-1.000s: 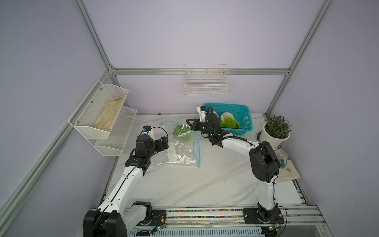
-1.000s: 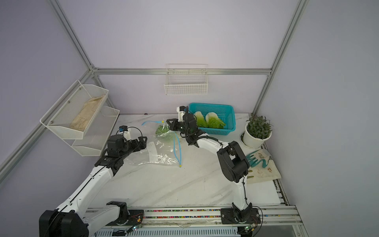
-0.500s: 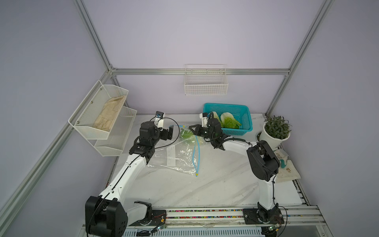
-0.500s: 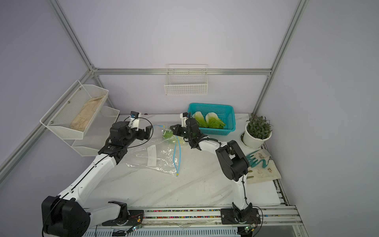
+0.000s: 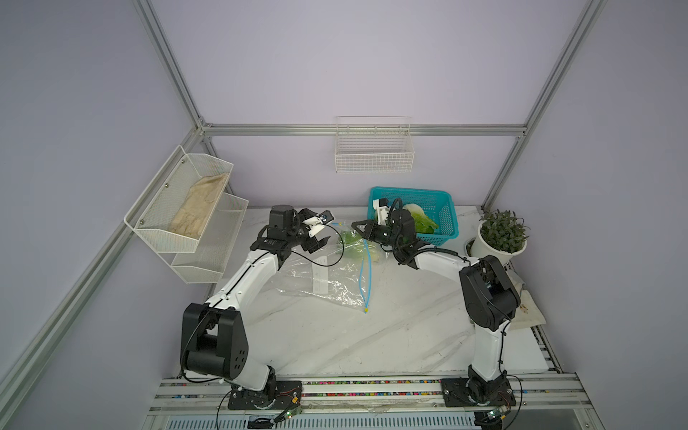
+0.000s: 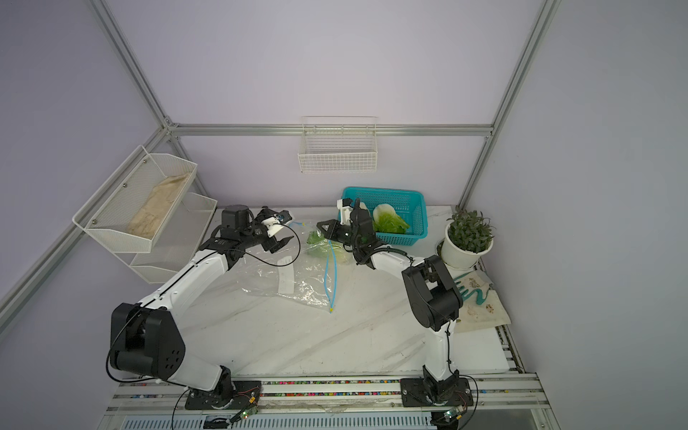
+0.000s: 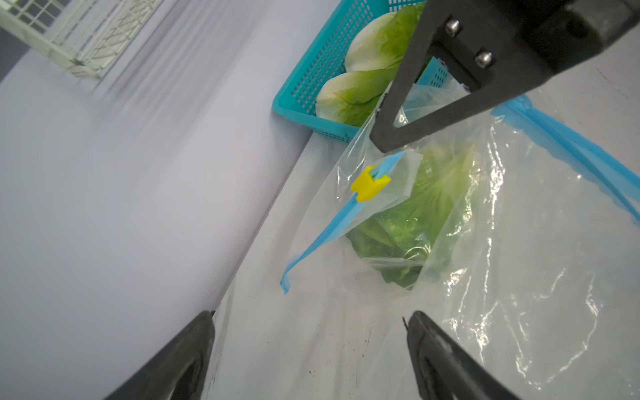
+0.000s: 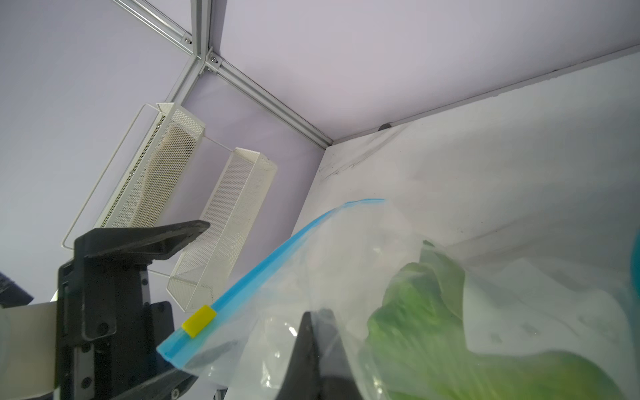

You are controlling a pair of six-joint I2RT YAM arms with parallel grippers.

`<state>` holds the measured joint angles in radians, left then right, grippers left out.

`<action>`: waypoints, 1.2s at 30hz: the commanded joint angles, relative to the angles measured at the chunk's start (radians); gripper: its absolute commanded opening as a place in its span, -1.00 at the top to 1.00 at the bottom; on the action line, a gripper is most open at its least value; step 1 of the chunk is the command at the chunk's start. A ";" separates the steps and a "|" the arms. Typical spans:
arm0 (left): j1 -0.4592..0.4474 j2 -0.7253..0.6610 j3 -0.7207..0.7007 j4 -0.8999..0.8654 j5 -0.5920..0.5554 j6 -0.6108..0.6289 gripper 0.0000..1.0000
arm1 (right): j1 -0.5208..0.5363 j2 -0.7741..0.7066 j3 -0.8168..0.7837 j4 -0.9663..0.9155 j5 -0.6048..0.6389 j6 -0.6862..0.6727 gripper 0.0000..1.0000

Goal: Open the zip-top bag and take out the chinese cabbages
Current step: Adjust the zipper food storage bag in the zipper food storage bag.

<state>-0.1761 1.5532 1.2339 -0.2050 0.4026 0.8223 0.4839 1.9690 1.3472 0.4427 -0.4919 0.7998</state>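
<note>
The clear zip-top bag (image 5: 327, 275) lies on the white table, its blue zipper strip trailing toward the front. My right gripper (image 5: 355, 225) is shut on the bag's film near the mouth and holds that edge lifted (image 8: 313, 322). A darker green chinese cabbage (image 7: 415, 221) sits inside the bag just under that grip. The yellow slider (image 7: 370, 183) rides on the zipper close by. My left gripper (image 7: 308, 332) stands open with nothing between its fingers, a short way from the slider (image 5: 316, 232). Two more pale chinese cabbages (image 7: 349, 97) lie in the teal basket (image 5: 409, 191).
A potted plant (image 5: 502, 231) stands at the back right, with a cloth and a teal glove (image 6: 473, 290) in front of it. A white mesh shelf (image 5: 186, 208) hangs on the left wall and a wire basket (image 5: 374, 149) on the back wall.
My left gripper has left the bag's left side, risen and swung toward the back, ending close to the bag's mouth. The bag has shifted, its zipper strip now trailing forward.
</note>
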 commanded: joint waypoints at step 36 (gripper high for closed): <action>0.017 0.232 0.374 -0.085 0.209 0.037 0.99 | -0.101 -0.247 -0.179 0.027 0.102 0.052 -0.14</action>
<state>-0.1638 1.8122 1.5349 -0.3340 0.6086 0.8963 0.4091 1.8130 1.2076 0.4553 -0.4675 0.8524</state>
